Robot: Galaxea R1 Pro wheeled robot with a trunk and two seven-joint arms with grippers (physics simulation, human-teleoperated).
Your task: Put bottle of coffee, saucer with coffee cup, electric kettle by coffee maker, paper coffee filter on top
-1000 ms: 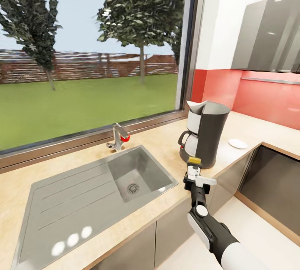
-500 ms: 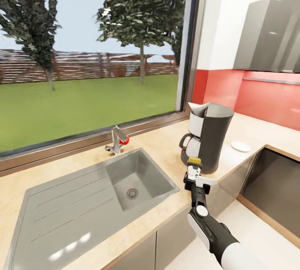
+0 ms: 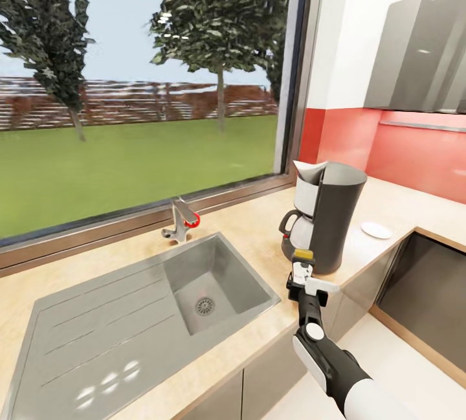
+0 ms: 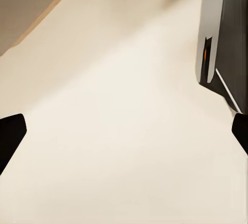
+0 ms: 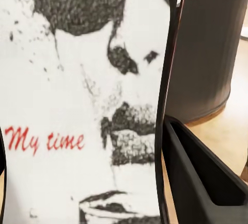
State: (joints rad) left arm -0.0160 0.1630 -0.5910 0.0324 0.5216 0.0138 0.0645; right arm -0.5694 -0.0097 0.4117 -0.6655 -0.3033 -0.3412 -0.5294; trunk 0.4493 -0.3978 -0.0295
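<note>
bottle of coffee point(image 5: 82, 105) cropped by picture edges, coffee maker point(image 5: 206, 48) top cut off

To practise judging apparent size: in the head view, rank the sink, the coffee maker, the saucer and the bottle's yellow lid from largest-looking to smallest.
1. sink
2. coffee maker
3. saucer
4. yellow lid of the bottle of coffee; it and the saucer look nearly alike, and the lid is nearer the camera, so their order is unsure.
</note>
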